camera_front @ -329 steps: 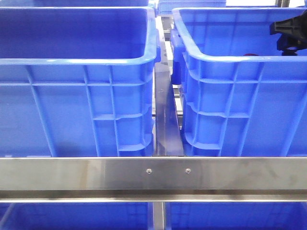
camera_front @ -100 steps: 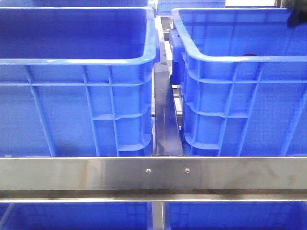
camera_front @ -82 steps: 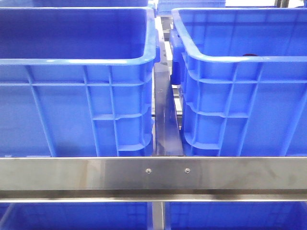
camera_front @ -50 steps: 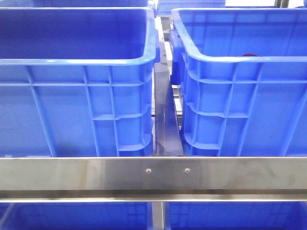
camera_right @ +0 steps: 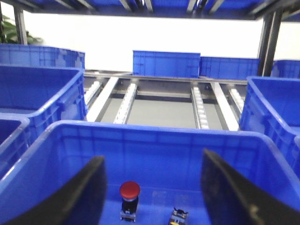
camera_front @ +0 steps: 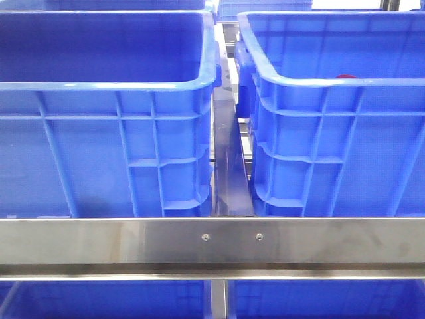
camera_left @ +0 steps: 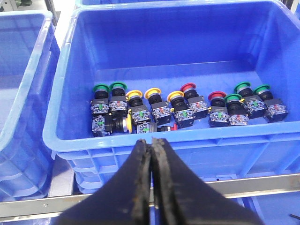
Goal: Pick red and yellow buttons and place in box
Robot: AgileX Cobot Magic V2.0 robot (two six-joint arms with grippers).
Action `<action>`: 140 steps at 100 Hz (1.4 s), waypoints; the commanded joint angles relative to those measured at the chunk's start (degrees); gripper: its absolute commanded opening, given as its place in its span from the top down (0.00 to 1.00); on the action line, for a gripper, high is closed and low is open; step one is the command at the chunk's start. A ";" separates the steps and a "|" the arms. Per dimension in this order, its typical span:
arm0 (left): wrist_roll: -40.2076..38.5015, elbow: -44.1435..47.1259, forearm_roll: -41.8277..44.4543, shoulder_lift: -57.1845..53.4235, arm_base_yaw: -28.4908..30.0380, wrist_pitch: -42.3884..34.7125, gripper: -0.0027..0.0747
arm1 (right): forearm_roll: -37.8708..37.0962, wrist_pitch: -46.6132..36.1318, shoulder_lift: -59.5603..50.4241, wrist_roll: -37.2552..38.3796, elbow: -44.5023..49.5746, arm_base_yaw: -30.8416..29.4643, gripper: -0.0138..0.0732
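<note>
In the left wrist view a blue crate (camera_left: 65,117) holds a row of several push buttons with green, yellow (camera_left: 152,94) and red (camera_left: 188,88) caps. My left gripper (camera_left: 151,142) is shut with nothing in it, poised over that crate's near rim. The right wrist view looks into another blue box (camera_right: 154,129). A red button (camera_right: 129,191) stands upright on its floor beside a small piece with yellow (camera_right: 178,217) on it. My right gripper (camera_right: 153,159) is open and empty above them. In the front view a speck of the red button (camera_front: 342,76) shows over the right box's rim (camera_front: 312,81). Neither gripper appears there.
A steel rail (camera_front: 212,242) crosses in front of the two crates, and the left crate (camera_front: 106,86) stands close by the right one. More blue crates (camera_right: 166,63) and roller tracks (camera_right: 201,105) lie beyond. Another crate (camera_left: 21,93) sits beside the one with buttons.
The black right gripper that showed at the top right of the front view has risen out of that view. Nothing else moved.
</note>
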 commanded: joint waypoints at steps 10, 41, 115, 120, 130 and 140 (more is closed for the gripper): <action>-0.07 -1.29 0.68 0.73 0.13 -4.24 0.99 | 4.92 1.79 -1.32 -0.37 -0.88 -0.22 0.70; -0.07 -1.29 0.68 0.73 0.13 -4.24 0.99 | 4.92 1.79 -1.32 -0.37 -0.80 -0.22 0.92; -0.07 -1.29 0.68 0.73 0.13 -4.24 0.99 | 4.92 1.79 -1.32 -0.37 -0.80 -0.22 0.92; -0.07 -1.29 0.68 0.73 0.13 -4.24 0.99 | 4.92 1.79 -1.32 -0.37 -0.80 -0.22 0.92; -0.07 -1.29 0.68 0.73 0.13 -4.24 0.99 | 4.92 1.79 -1.32 -0.37 -0.80 -0.22 0.92; -0.07 -1.29 1.33 0.73 0.13 -5.30 0.99 | 4.92 1.79 -1.32 -0.37 -0.80 -0.22 0.92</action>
